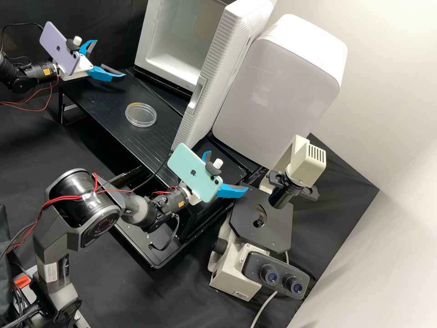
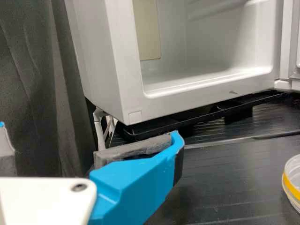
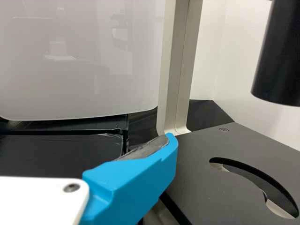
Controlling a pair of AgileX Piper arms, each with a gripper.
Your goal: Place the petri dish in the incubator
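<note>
Black bench under dark cloth, with a ribbed black platform running from the upper left to the lower centre of the high view. Petri dish (image 1: 141, 115) lies flat on this platform, left of centre, apart from everything. It is round, so no long axis governs the approach. Incubator (image 1: 169, 38) stands at top centre, chamber facing the dish, its door (image 1: 214, 79) swung open toward the right of the dish. Left gripper (image 1: 109, 58) hangs at upper left with its fingers spread wide and nothing between them. The dish lies to its lower right, near. Right gripper (image 1: 227, 171) sits at lower centre beside the microscope (image 1: 259, 246), also wide and empty. It is well apart from the dish, with the door's lower edge roughly between. Judgement: the left arm is nearer and has the open path. In the left wrist view the dish is cut off at the right edge. Whether it carries a lid is hard to make out. The door hides part of the chamber's right side in the high view.
</note>
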